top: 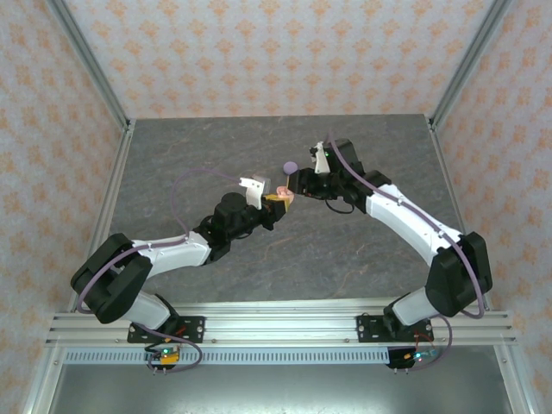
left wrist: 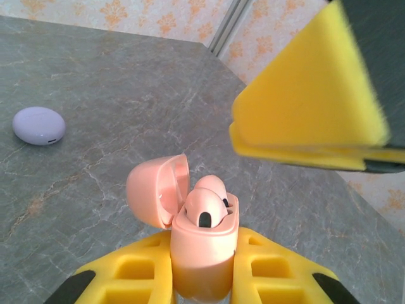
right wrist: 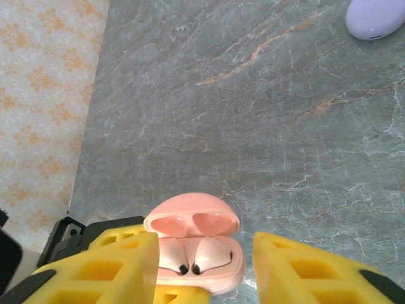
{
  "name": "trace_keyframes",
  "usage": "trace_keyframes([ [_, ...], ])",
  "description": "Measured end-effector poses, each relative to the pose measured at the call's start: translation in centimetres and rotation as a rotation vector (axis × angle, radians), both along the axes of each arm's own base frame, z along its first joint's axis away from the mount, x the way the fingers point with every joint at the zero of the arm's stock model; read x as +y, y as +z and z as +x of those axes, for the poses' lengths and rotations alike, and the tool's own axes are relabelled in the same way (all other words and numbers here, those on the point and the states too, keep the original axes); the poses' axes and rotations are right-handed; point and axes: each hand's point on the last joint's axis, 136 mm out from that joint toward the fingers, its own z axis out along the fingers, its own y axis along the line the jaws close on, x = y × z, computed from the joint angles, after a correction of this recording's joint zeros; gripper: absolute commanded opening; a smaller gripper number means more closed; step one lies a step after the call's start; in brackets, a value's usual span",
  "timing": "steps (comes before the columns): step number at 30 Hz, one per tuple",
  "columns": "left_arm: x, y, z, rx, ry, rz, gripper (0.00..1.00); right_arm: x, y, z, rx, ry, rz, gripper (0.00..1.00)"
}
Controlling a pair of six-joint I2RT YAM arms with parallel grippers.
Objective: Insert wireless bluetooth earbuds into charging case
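Yellow fingers (left wrist: 95, 278) of the left gripper (left wrist: 204, 239) rise from the bottom edge of the left wrist view, pressed against both sides of one pink case (left wrist: 204, 256), which stands upright between them. Its lid (left wrist: 155, 190) hangs open toward the left. Two pink earbuds (left wrist: 205, 209) sit in the case side by side, each in its own well.

One finger of the right gripper (right wrist: 205, 239) looms at the upper right of that view, apart from the case and hiding part of the table (left wrist: 126, 76) and wall behind it. In the right wrist view its two fingers (right wrist: 101, 272) stand spread at the bottom corners and grip nothing. The open case lies between them in the frame, and the left-hand finger covers its left edge.

One purple case (left wrist: 39, 125), shut, lies on the table at the left of the left wrist view and in the upper right corner of the right wrist view.

From above, the two grippers meet at mid-frame, with the purple case just above them.
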Motion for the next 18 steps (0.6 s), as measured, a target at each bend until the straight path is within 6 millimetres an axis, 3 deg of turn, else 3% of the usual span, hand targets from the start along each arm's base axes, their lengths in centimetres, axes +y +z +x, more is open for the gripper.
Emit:
trace_keyframes([
  [8,0.7,0.0,-0.6,-0.006,-0.005,0.060,0.16,-2.4,-0.1,0.8,-0.030,-0.086,-0.081,0.40],
  [15,0.8,2.8,-2.9,-0.083,-0.102,0.093,0.16,-5.4,-1.5,2.1,0.003,-0.147,-0.115,0.27],
  [18,0.6,4.1,-4.1,-0.125,-0.164,0.093,0.16,-5.7,-2.8,1.8,0.036,-0.122,-0.115,0.23],
])
